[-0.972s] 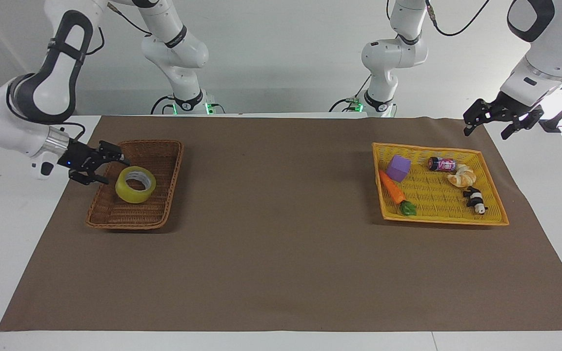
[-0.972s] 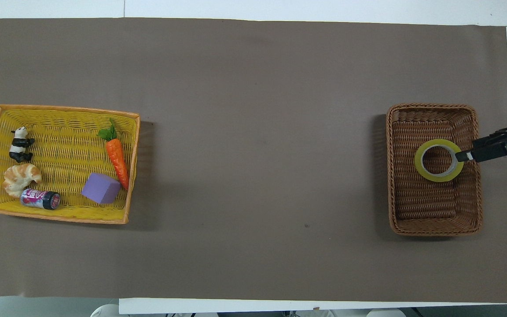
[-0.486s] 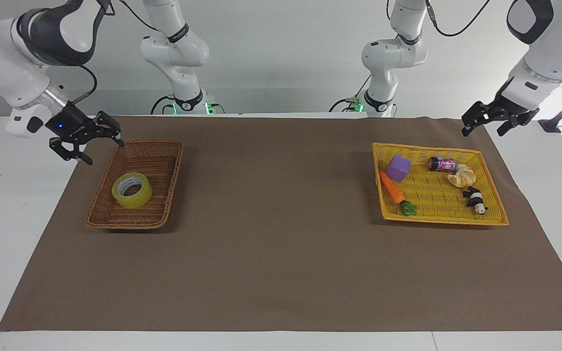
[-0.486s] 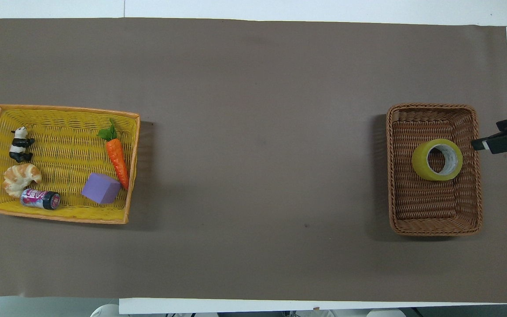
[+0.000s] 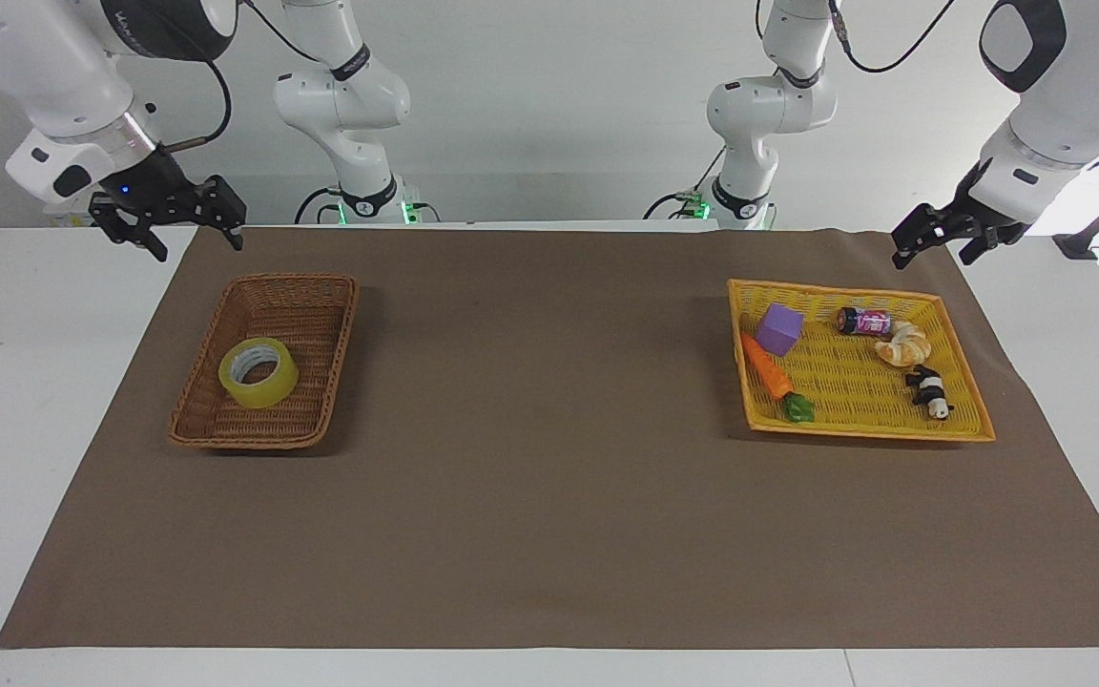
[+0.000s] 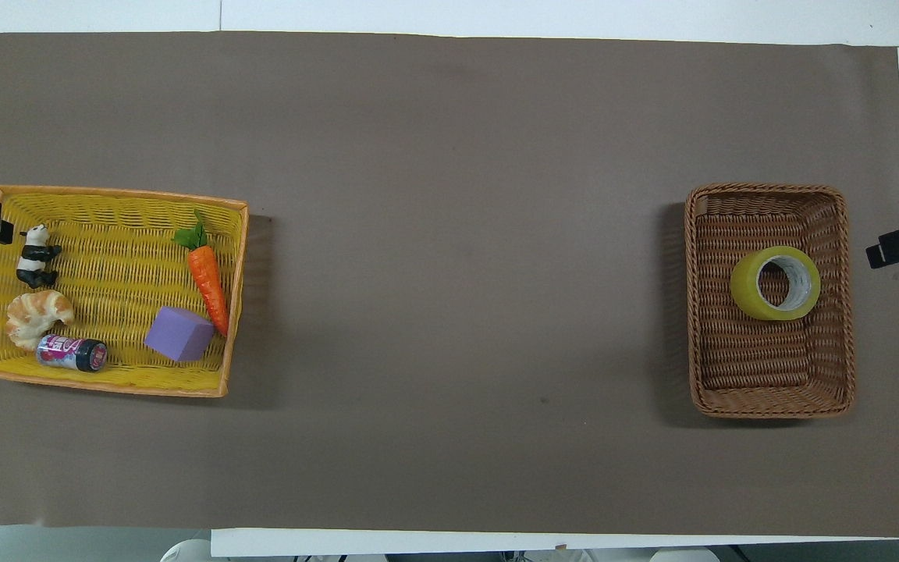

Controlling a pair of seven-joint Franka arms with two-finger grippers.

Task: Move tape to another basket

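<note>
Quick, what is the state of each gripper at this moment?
Right gripper: open, holding nothing, raised near the brown basket, where the tape lies.
Left gripper: open, holding nothing, waiting by the yellow basket.

Yellow tray holds carrot, purple block, croissant, panda, can

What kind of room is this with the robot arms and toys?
Probably a robot lab. Two white arms are fixed at a plain table with a brown mat, and a yellow tray of toys and a brown basket with tape look laid out for practice.
</note>
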